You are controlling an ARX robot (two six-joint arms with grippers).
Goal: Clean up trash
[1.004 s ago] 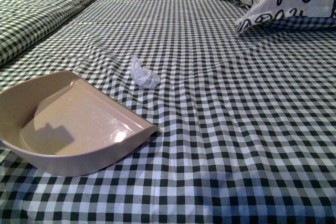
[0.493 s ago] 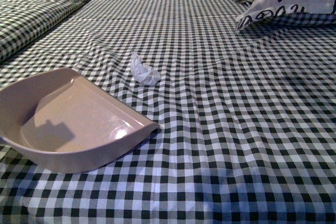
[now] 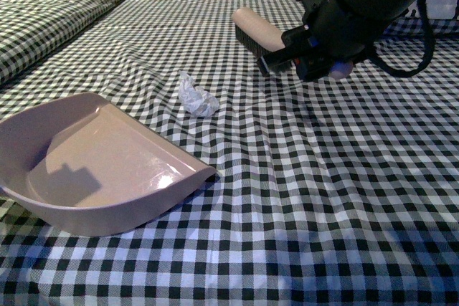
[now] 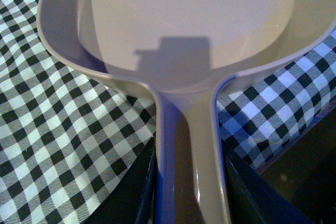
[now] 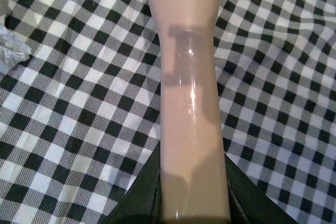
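Right pincer (image 3: 283,59) clamps my brush (image 3: 254,31); left pincer (image 4: 189,192) clamps the dustpan (image 3: 100,166). I'd sweep the trash (image 3: 196,97) low, toward its lip.

Beige brush handle (image 5: 190,103) clamped in right end effector (image 5: 191,192) over checkered cloth (image 5: 79,108).

Right gripper (image 3: 276,59) extended forward, jaws clamped on brush handle (image 5: 191,103). Left gripper (image 4: 189,192) jaws clamped on dustpan handle (image 4: 189,145).
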